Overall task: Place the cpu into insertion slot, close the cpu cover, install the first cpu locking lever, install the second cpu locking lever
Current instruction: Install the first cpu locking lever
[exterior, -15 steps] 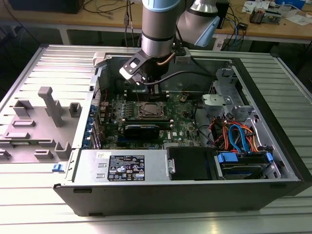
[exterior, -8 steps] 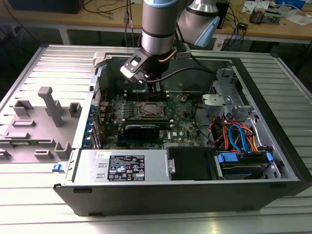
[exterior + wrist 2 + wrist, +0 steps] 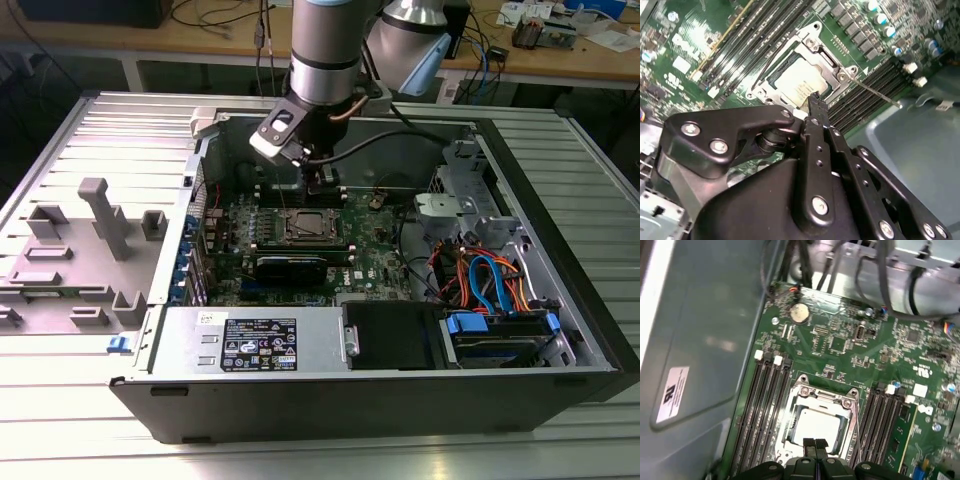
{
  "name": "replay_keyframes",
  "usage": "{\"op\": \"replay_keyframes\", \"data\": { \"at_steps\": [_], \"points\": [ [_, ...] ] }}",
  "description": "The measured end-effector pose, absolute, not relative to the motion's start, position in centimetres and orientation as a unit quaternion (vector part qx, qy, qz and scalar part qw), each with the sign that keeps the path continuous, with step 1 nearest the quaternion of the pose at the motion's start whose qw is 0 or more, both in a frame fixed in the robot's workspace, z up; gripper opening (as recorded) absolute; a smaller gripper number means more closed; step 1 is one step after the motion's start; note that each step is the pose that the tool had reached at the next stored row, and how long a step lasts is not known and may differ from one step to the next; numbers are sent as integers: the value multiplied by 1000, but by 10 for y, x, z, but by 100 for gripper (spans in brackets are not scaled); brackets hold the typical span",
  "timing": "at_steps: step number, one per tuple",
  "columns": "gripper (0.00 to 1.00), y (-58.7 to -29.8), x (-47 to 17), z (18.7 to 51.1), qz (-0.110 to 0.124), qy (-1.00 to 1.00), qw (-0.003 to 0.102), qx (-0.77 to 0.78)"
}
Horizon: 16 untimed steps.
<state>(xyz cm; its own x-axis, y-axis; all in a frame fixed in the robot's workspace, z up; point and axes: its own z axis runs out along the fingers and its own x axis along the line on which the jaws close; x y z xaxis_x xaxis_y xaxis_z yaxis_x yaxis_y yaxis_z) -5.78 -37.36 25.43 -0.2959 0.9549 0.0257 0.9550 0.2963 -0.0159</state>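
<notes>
The cpu [image 3: 816, 426] lies flat in the insertion slot [image 3: 312, 228], its silver top showing in both wrist views [image 3: 799, 82]. The cpu cover [image 3: 821, 399] is down around it as a silver frame [image 3: 816, 46]. A thin locking lever [image 3: 874, 92] sticks out past one corner of the socket, and another wire lever [image 3: 771, 61] runs along the opposite side. My gripper [image 3: 815, 444] hangs just over the socket's edge with its black fingers pressed together and nothing between them; it is also seen above the board [image 3: 322, 185] and over the cpu's edge [image 3: 815, 100].
Long memory slots [image 3: 765, 410] flank the socket on both sides. The open computer case [image 3: 560, 240] walls in the board, with cables [image 3: 490, 280] and a drive bay at the exterior view's right and a power supply [image 3: 255, 340] in front. A grey fixture [image 3: 100, 230] stands outside at the left.
</notes>
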Motion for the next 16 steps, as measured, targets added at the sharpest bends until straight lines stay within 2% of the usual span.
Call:
{"op": "replay_keyframes", "data": {
  "at_steps": [16],
  "points": [
    [11, -374, -58, 254, 1, -888, 15, -461]
  ]
}}
